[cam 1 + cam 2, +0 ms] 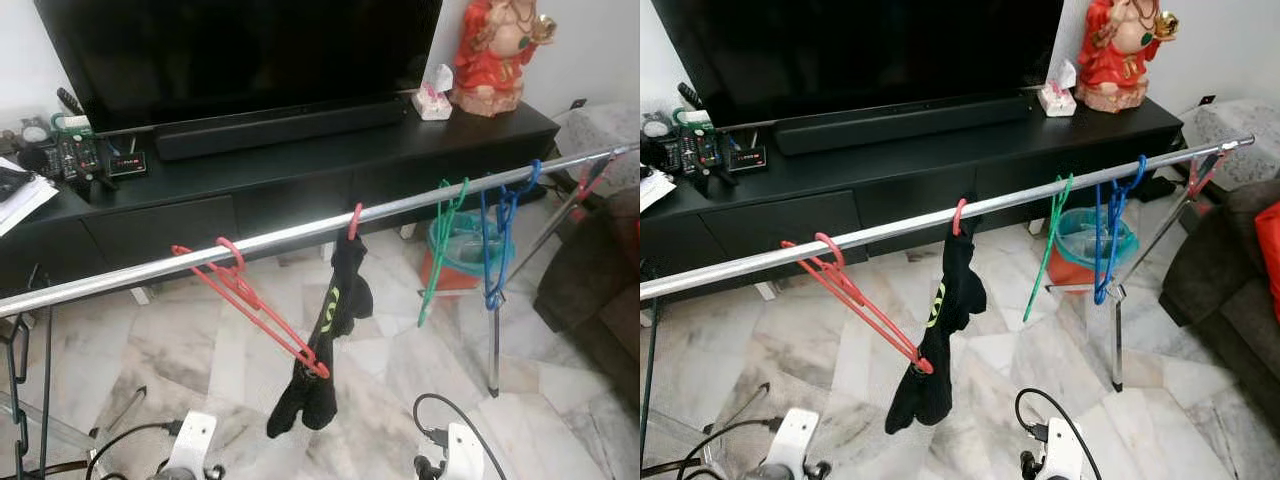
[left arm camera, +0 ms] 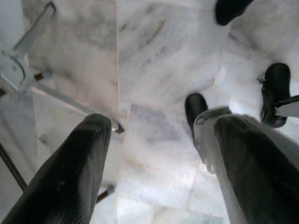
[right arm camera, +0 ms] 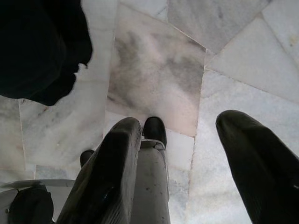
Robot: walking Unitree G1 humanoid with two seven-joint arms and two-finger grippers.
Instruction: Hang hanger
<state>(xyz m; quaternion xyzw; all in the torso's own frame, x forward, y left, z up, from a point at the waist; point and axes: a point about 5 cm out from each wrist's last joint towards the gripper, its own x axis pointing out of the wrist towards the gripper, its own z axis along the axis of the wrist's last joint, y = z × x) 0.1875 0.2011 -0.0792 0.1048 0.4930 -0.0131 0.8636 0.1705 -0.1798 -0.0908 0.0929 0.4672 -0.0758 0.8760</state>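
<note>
Left gripper (image 2: 159,158): two glossy black rounded fingers spread apart with nothing between them, pointing down at the floor
Right gripper (image 3: 180,163): fingers likewise parted and empty, hanging low over the tiles
Floor (image 1: 390,390): polished marble tiles, white with grey and pinkish veins; the wrist views show the veining close up, plus the robot's dark feet
Arms: white wrist housings with black cables at the lower edge of the head views
Rail (image 1: 300,232): smooth shiny metal tube running slantwise across the scene, on thin metal legs
Red hanger (image 1: 250,300): thin plastic, hooked on the rail left of centre, tilted so its long bar slopes down to the right
Black garment (image 1: 325,340): soft dark cloth with a yellow-green mark, hung from a small red hook on the rail; its lower end touches the red hanger's tip
Green hanger (image 1: 440,245): slim plastic, hooked on the rail further right
Blue hanger (image 1: 497,240): just beside the green one
TV cabinet (image 1: 300,170): low, matte black, behind the rail
Red figurine (image 1: 495,50): glossy, on the cabinet's right end
</note>
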